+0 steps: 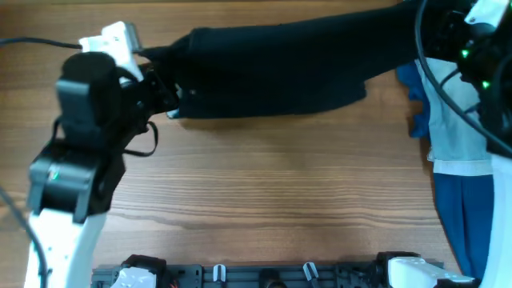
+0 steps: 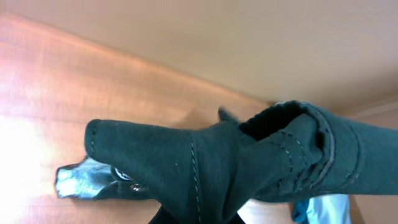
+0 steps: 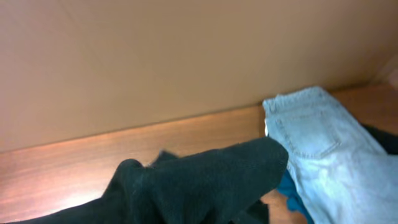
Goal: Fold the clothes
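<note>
Three textiles share one wood-grain bench [image 1: 280, 184], and two arms work at them. One of the three is the clothes [image 1: 272, 72]: a single large black garment of soft, matte fabric, drawn into a long band across the top of the overhead frame from left of centre to the upper right corner. The left wrist view shows rows of stitching along its seams and a thick rolled edge like a waistband, with the fabric bunching into a tight gather at the bottom centre of the frame. The left hand [image 1: 166, 98] meets the garment's left end and is closed on that corner. One small glossy grey scrap [image 2: 81, 180] pokes out beneath the fabric at lower left of that view; what it is cannot be told. The right arm [image 1: 480, 56] sits in the upper right corner, where the garment's other end rises to it; the right hand is buried under dark fabric, so I cannot tell whether it grips. One light blue denim garment [image 3: 317, 143], stiff-looking with a stitched pocket, lies at the right edge, partly over one royal blue cloth [image 1: 460, 220].
</note>
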Motion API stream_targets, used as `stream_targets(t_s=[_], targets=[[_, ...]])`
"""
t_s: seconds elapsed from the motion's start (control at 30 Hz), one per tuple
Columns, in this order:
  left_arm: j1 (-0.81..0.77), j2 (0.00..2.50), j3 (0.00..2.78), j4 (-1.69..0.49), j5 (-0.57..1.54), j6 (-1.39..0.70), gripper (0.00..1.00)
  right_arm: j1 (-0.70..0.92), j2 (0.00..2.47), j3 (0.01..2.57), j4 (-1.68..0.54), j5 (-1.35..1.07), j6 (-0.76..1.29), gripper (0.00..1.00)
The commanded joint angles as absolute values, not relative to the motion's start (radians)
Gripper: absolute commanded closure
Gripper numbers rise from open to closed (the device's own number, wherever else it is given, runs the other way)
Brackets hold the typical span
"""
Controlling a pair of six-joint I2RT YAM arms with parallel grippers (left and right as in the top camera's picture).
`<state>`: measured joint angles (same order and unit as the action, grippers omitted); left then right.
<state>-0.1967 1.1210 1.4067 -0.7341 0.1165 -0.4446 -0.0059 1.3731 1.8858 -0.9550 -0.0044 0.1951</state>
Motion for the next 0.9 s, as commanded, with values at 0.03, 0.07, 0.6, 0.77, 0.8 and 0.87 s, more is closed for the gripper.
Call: stream_targets(t_s=[0.03,0.07,0.6,0.77,0.8,0.87], targets=[[-0.162,1.044,1.492,-0.756,-0.036,-0.396,0.96,-0.065,1.306,1.924,-0.952,0.136,0.170,0.96],[-0.162,1.032,1.503,-0.761,-0.036,-0.396,0.96,-0.065,1.295,1.925,-0.955,0.136,0.159,0.96],[-0.162,0.955,1.596,-0.749,0.035,-0.397,0.96,-0.065,1.206,2.030,-0.995,0.219,0.133,0.96],[-0.162,0.954,1.597,-0.742,0.047,-0.389,0.96,-0.065,1.176,2.032,-0.975,0.241,0.133,0.96],[-0.162,0.955,1.597,-0.728,0.047,-0.358,0.96,-0.065,1.170,2.032,-0.962,0.249,0.133,0.96],[-0.162,0.957,1.597,-0.694,0.026,-0.288,0.96,-0.065,1.168,2.032,-0.936,0.272,0.131,0.96]])
